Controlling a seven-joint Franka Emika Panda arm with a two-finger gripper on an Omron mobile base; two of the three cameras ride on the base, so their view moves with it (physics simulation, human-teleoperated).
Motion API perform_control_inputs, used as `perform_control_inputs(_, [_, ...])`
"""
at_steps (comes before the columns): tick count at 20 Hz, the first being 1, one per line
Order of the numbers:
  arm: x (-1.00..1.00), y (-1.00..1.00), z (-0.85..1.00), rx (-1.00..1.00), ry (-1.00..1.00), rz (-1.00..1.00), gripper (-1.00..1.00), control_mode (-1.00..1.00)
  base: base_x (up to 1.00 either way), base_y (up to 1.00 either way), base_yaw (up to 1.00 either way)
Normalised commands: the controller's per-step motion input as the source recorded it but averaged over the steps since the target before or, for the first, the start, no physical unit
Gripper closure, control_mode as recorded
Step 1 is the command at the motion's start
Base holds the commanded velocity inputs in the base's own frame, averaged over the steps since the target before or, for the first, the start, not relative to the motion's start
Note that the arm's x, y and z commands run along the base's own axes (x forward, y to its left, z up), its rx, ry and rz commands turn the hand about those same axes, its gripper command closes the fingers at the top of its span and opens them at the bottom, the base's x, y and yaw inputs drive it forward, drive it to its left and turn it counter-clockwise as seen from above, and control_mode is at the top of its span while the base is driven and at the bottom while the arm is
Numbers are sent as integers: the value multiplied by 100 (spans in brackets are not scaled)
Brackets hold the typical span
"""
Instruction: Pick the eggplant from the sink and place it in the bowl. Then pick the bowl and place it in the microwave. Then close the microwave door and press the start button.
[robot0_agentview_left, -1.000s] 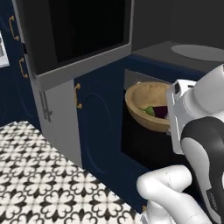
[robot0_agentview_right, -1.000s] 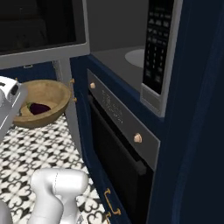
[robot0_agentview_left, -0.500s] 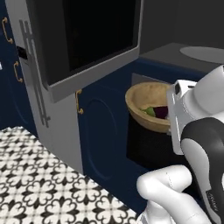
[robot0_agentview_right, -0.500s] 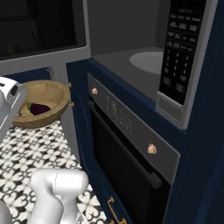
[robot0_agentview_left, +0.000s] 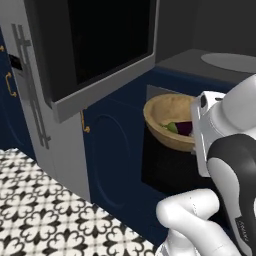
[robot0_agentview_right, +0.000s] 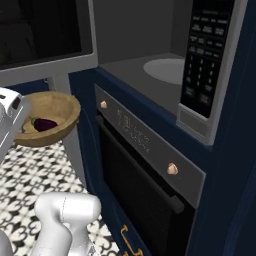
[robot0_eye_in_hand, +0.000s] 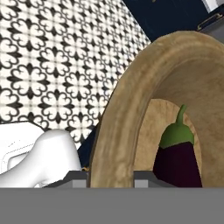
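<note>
Microwave door (robot0_agentview_left: 95, 55) swung open, left of microwave (robot0_agentview_right: 150, 55). Eggplant (robot0_agentview_left: 184, 128) already in bowl (robot0_agentview_left: 167, 122): first step done. End effector (robot0_eye_in_hand: 111, 177) partly closed, pinching bowl rim. Bowl up in air, in front of and below microwave hole. Left: put bowl inside, shut door, press start.

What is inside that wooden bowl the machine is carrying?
A small eggplant, dark purple with a green stem end, lies inside the bowl, against its inner wall. The bowl's thick near rim and the robot's white hand cover part of the inside, so anything else lying there cannot be seen.
</note>
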Motion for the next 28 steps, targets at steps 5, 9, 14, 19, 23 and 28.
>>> perform_control_inputs(5, [0, 0, 0, 0, 0, 0, 100, 100, 32, 0, -4])
perform_control_inputs(9, [0, 0, 12, -1, -6, -14, 100, -100, 5, 0, -2])
perform_control_inputs(14, [0, -10, 71, -3, -39, -16, 100, -100, 0, 0, 0])
perform_control_inputs(19, [15, -28, 63, -1, -23, -2, 100, -100, 0, 0, 0])
perform_control_inputs(23, [62, -68, 15, 0, -8, 0, 100, -100, 0, 0, 0])
perform_control_inputs(28, [87, -53, 1, 0, 2, 0, 100, -100, 0, 0, 0])
